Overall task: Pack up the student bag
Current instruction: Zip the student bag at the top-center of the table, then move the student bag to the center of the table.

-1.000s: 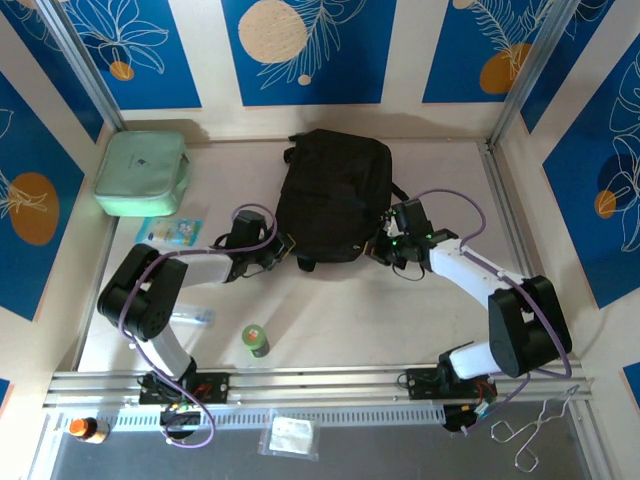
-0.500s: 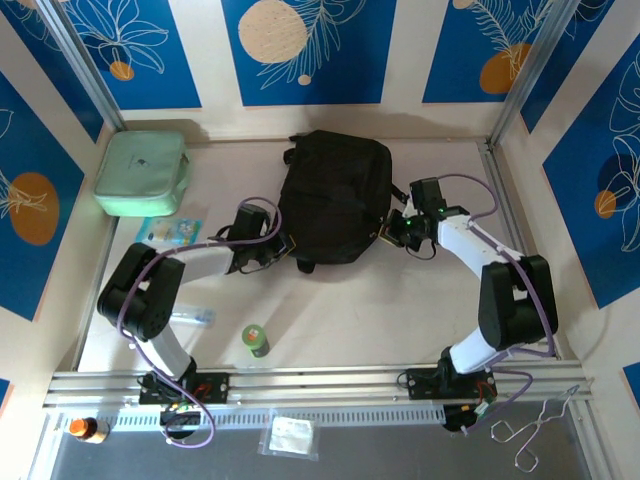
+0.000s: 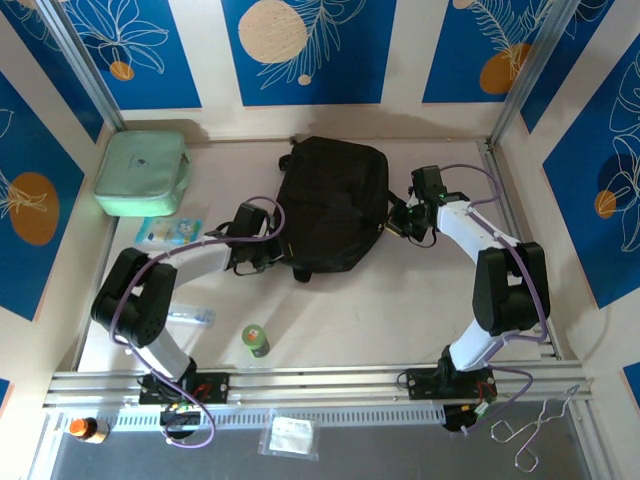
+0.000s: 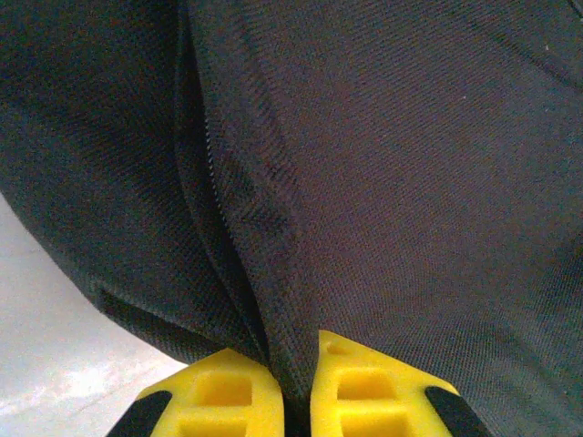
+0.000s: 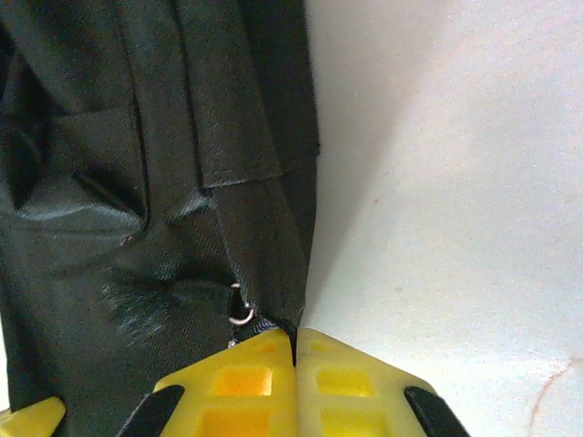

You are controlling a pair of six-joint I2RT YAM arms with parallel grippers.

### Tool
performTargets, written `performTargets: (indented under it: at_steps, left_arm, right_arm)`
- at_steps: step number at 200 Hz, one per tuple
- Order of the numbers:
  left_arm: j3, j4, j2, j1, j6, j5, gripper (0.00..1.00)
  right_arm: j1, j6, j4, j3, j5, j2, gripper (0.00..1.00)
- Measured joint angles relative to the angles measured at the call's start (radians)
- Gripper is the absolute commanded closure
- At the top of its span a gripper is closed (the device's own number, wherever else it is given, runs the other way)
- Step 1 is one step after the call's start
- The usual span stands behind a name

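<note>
Left pincer (image 4: 296, 382) pinched shut on a fold of the black backpack (image 3: 335, 200), right pincer (image 5: 293, 350) closed tight on its side seam beside a small metal ring (image 5: 240, 314) — backpack flat on the surface (image 3: 380, 300), mint green zip case (image 3: 142, 172) far left.

The pale table (image 3: 400, 310) is enclosed by cream walls (image 3: 205, 60) printed with blue leaf-patterned panels (image 3: 330, 85); aluminium posts (image 3: 529, 78) are set at the far corners.
</note>
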Motion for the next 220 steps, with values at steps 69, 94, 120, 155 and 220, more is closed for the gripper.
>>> performTargets:
  at_steps: [69, 94, 120, 155, 220]
  left_arm:
    - [0.022, -0.229, -0.128, -0.057, 0.163, -0.053, 0.49]
    - [0.075, -0.330, -0.193, -0.056, 0.224, -0.163, 0.40]
    - [0.145, -0.336, -0.212, -0.056, 0.264, -0.202, 0.38]
    - [0.237, -0.268, -0.106, -0.056, 0.257, -0.141, 0.46]
    - [0.426, -0.241, 0.217, -0.056, 0.243, -0.117, 0.57]
  right_arm:
    - [0.011, 0.040, -0.039, 0.002, 0.071, -0.032, 0.69]
    - [0.018, 0.032, -0.030, -0.002, 0.083, -0.126, 0.49]
    - [0.047, 0.044, -0.006, -0.019, 0.064, -0.220, 0.43]
    - [0.131, 0.085, 0.053, -0.044, 0.003, -0.215, 0.43]
    - [0.253, 0.119, 0.085, 0.084, -0.034, 0.085, 0.45]
